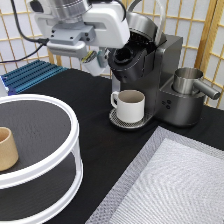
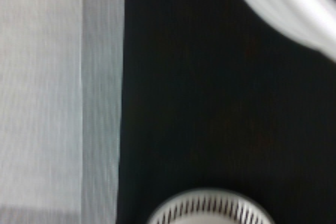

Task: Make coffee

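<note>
My gripper (image 1: 96,61) hangs at the exterior view's top, just left of the dark coffee machine (image 1: 155,70) and level with its pod holder (image 1: 124,55). The machine's silver lid (image 1: 142,22) stands raised. A cream-white mug with a handle (image 1: 130,105) stands on the machine's round drip tray (image 1: 116,121). The tray's slotted rim also shows in the wrist view (image 2: 206,210). The coffee pod is not visible in either view. I cannot tell whether anything is held.
A white two-tier turntable (image 1: 75,135) at the exterior view's left carries a tan handleless cup (image 1: 7,148). A grey mat (image 1: 175,185) lies at the bottom right. A steel pitcher (image 1: 189,80) sits beside the machine. A blue rack (image 1: 30,74) lies behind.
</note>
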